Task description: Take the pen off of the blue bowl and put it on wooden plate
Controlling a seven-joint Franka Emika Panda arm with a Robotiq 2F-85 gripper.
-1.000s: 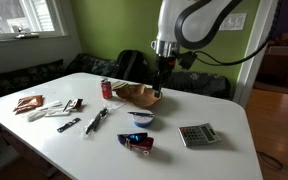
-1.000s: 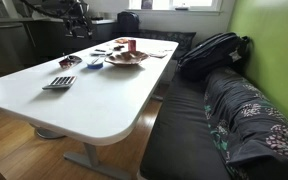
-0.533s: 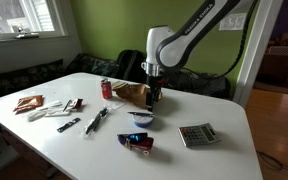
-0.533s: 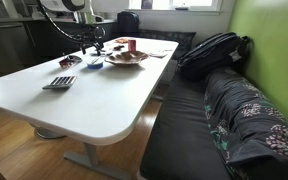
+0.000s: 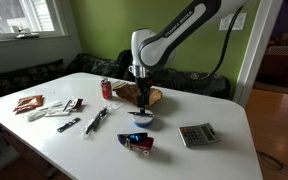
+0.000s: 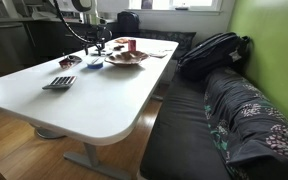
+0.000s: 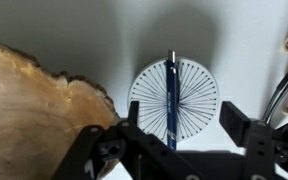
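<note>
In the wrist view the small blue bowl (image 7: 196,95), pale inside with thin radial lines, lies straight below me. The short dark pen (image 7: 171,98) rests across its middle, pointing away from the camera. My gripper (image 7: 181,118) is open, one finger on each side of the pen and above the bowl, touching nothing. The brown wooden plate (image 7: 39,110) with its wavy rim lies just left of the bowl. In an exterior view my gripper (image 5: 142,101) hangs over the bowl (image 5: 142,120), with the plate (image 5: 131,94) behind it.
A red can (image 5: 107,88) stands beside the plate. Two longer pen-like tools (image 5: 96,120) and packets lie to one side. A blue-and-red object (image 5: 137,143) and a calculator (image 5: 196,134) lie nearer the table's front. A dark backpack (image 6: 212,50) sits on the bench.
The arm has swung across and come down over the bowl. The pen and bowl have not moved.
</note>
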